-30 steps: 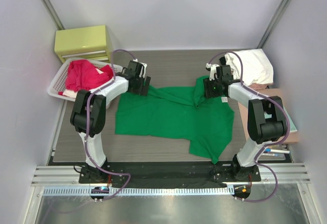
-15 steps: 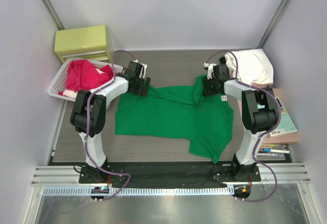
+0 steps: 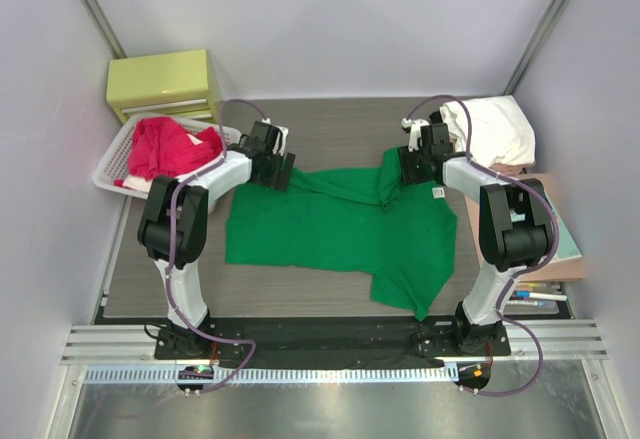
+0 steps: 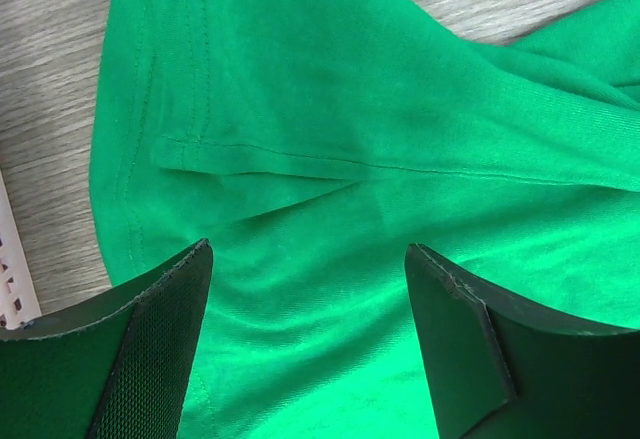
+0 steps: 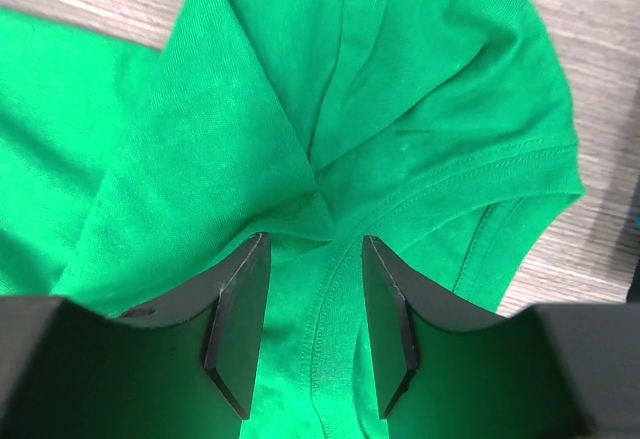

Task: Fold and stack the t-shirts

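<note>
A bright green t-shirt (image 3: 335,224) lies spread on the wooden table, rumpled along its far edge, with a small white label (image 3: 438,193) by the neck. My left gripper (image 3: 272,169) hangs over its far left corner, and in the left wrist view its jaws (image 4: 308,299) stand wide open just above the cloth (image 4: 330,109). My right gripper (image 3: 412,169) is down at the neck. There its jaws (image 5: 315,289) stand partly open, the collar seam and a raised fold of green cloth (image 5: 250,109) between them. Red t-shirts (image 3: 165,147) fill the basket. A folded white t-shirt (image 3: 497,129) sits far right.
The white slatted basket (image 3: 108,171) stands at the far left beside a yellow-green drawer box (image 3: 163,84). A book (image 3: 563,244) and some pens lie at the right edge. Bare wood (image 3: 340,129) shows beyond the green shirt.
My right gripper has edged toward the far side at the shirt's neck and its jaws have narrowed a little. The right elbow has shifted. The left arm has not moved.
</note>
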You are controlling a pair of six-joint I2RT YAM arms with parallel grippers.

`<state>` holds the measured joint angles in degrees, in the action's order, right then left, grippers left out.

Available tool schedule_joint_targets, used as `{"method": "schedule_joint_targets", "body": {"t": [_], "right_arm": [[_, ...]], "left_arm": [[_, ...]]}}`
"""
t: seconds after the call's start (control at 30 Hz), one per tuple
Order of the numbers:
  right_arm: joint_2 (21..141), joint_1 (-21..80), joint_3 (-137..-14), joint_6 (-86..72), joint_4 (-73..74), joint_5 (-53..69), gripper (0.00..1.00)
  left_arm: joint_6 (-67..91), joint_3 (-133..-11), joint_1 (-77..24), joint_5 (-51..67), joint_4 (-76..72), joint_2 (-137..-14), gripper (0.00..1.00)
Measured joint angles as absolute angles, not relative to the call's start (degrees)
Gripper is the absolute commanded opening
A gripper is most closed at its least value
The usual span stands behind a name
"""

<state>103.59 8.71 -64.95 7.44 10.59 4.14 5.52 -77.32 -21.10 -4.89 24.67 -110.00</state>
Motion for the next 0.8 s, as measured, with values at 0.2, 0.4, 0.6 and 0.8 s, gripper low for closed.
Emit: {"method": "schedule_joint_targets", "body": {"t": [0.2, 0.4, 0.6, 0.8], "right_arm": [[104.0, 8.7, -65.6, 7.1, 10.6, 4.4, 0.46], [106.4, 8.7, -66.7, 6.7, 10.5, 5.1, 0.46], [106.7, 8.7, -66.7, 6.1, 10.5, 6.0, 0.39], [107.1, 8.7, -66.7, 5.8, 10.5, 6.8, 0.01]], "left_arm": [[5.5, -77.3, -21.6, -4.9, 24.7, -110.0, 0.79], [5.3, -77.3, -21.6, -4.9, 24.7, -110.0, 0.79], [5.3, -77.3, -21.6, -4.9, 24.7, -110.0, 0.79], [5.3, -77.3, -21.6, -4.9, 24.7, -110.0, 0.79]]}}
